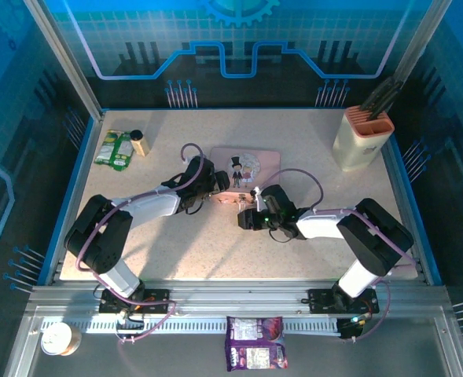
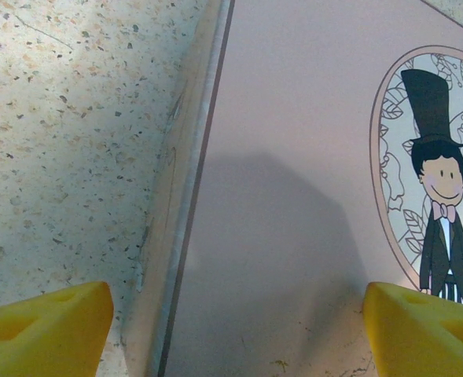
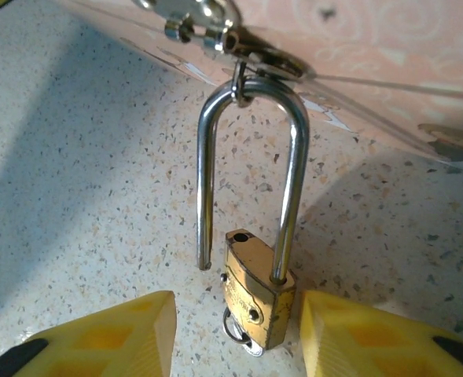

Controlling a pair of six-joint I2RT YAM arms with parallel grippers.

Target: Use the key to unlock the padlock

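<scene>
The right gripper's [image 3: 237, 326] fingers [image 3: 357, 338] stand apart, clenching nothing, low over the speckled table [image 1: 310, 251]. The left gripper [image 2: 239, 314] is spread wide too and hovers over the lid and edge of the pink tin [image 2: 294, 157].

At the tin's near side, the padlock [image 3: 256, 290] hangs from the hasp by its shackle [image 3: 294, 181]. It lies between the right fingers, just beside one pad and well off the other. Its long axis runs straight away from those fingers towards the tin, so the right arm is plainly the nearer one.

One shackle leg sits in the brass body and the other ends free beside it, so I judge the lock already sprung. A small silvery loop under the body is probably the key [image 3: 239, 336], though I can't be certain.
</scene>
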